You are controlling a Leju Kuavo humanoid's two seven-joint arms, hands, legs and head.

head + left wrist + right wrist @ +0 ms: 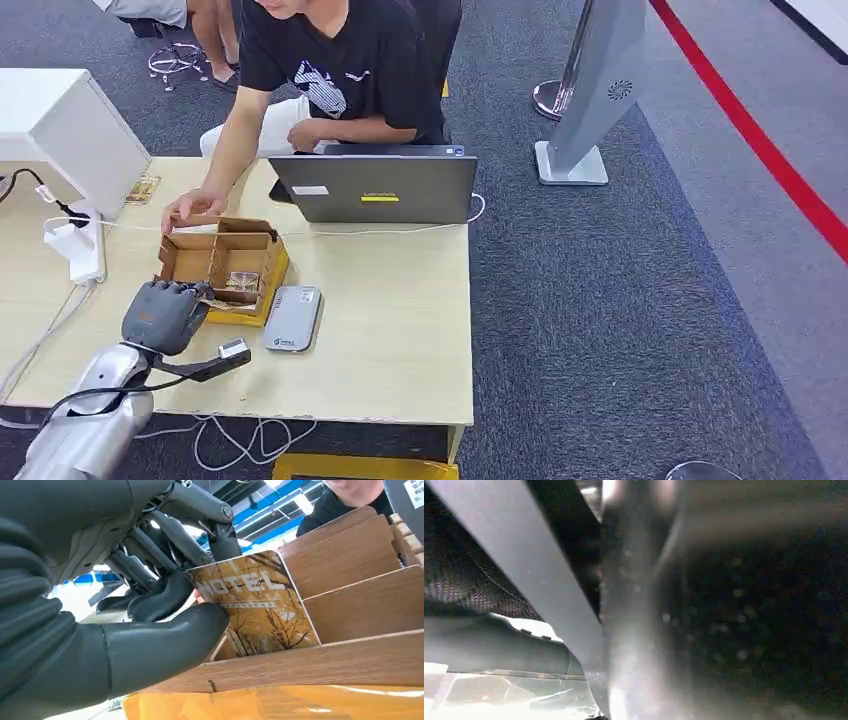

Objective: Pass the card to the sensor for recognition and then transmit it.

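1. A light wooden table is seen from the head view; a person in a black T-shirt is seated behind it with one hand laid on the box's far rim.
2. A grey open laptop is stood at the far edge, back toward the robot; a white box-shaped device is placed far left.
3. A brown wooden compartment box is set on a yellow base, left of centre.
4. A flat silver-grey rectangular card sensor is laid just right of the box, apart from the card.
5. The dark grey left hand is placed at the box's near edge. In the left wrist view it is shown pinched on the card between thumb and darker fingers.
6. The yellow-brown "HOTEL" card with bare-tree print is held in a box compartment, tilted, printed face to the wrist camera, one rounded corner raised above the dividers; long axis cannot be told. In the head view it is barely made out.
7. The right wrist view is blurred and dark; the right hand's state cannot be told.
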